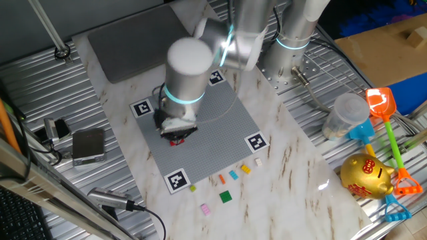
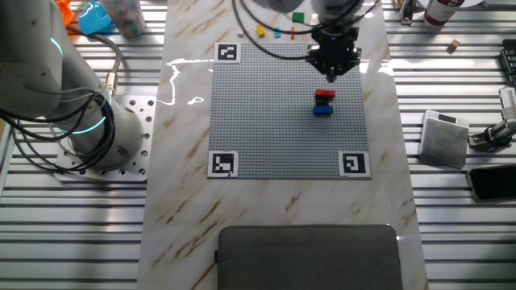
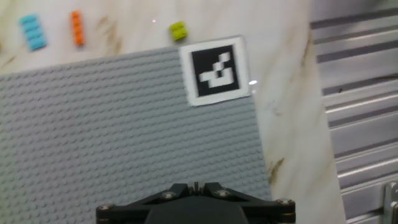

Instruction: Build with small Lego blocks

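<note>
In one fixed view the arm (image 1: pixel 233 40) reaches from its base at 1 o'clock down to the middle of the grey baseplate (image 1: pixel 213 133), its wrist pointing straight down. The pincer (image 1: pixel 177 135) hangs over a red block (image 1: pixel 177 141) on the plate; the wrist hides the fingers, so I cannot tell whether they are apart or together. The plate lies on a marble counter (image 1: pixel 293 167) set on ribbed metal. Loose blocks lie on the marble at 6 o'clock of the plate: a pink one (image 1: pixel 205 209), a green one (image 1: pixel 226 196), an orange one (image 1: pixel 222 179), a light blue one (image 1: pixel 233 175) and a yellow one (image 1: pixel 246 169). A gold piggy bank (image 1: pixel 365 176) sits at 4 o'clock.

In the other fixed view the pincer (image 2: pixel 332 71) hovers just above the plate (image 2: pixel 266 121), apart from a red block (image 2: pixel 325 94) and a blue block (image 2: pixel 322 109) with a black one between them just at 6 o'clock of it. The fingers look close together, holding nothing I can make out.

In the hand view only the pincer's black body shows at the bottom edge. Beyond it lie the plate (image 3: pixel 124 124) and its corner marker (image 3: pixel 216 70), and on the marble at 12 o'clock a light blue block (image 3: pixel 32 32), an orange block (image 3: pixel 77 28) and a yellow-green block (image 3: pixel 178 30).
</note>
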Available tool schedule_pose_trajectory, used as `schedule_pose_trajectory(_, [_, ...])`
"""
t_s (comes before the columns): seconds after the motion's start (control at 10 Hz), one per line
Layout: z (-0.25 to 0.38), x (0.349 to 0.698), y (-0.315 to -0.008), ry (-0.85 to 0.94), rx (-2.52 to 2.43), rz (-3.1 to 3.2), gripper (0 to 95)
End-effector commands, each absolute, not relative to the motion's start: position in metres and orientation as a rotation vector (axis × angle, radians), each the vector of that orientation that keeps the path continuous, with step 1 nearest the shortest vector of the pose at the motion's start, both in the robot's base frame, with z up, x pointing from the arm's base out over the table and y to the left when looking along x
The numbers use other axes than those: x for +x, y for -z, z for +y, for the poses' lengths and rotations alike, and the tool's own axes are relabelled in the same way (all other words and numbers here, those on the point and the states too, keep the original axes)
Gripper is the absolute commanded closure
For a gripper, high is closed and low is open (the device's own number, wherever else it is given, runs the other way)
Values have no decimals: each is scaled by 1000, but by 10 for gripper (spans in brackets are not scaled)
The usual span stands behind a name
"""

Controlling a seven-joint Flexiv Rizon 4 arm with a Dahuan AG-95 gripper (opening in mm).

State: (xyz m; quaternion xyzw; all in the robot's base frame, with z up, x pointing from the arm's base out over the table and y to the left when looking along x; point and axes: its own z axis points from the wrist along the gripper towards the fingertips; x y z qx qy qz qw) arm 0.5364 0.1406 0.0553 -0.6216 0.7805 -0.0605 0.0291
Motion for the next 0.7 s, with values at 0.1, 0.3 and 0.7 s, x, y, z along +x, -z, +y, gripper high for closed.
schedule_pose_trajectory(0.1, [145, 534, -60, 127, -1709, 2613, 950])
schedule_pose_trajectory(0.3, [148, 533, -59, 70, -1465, 2738, 950])
schedule_pose_trajectory(0.7, [164, 530, -53, -7, -1265, 2854, 760])
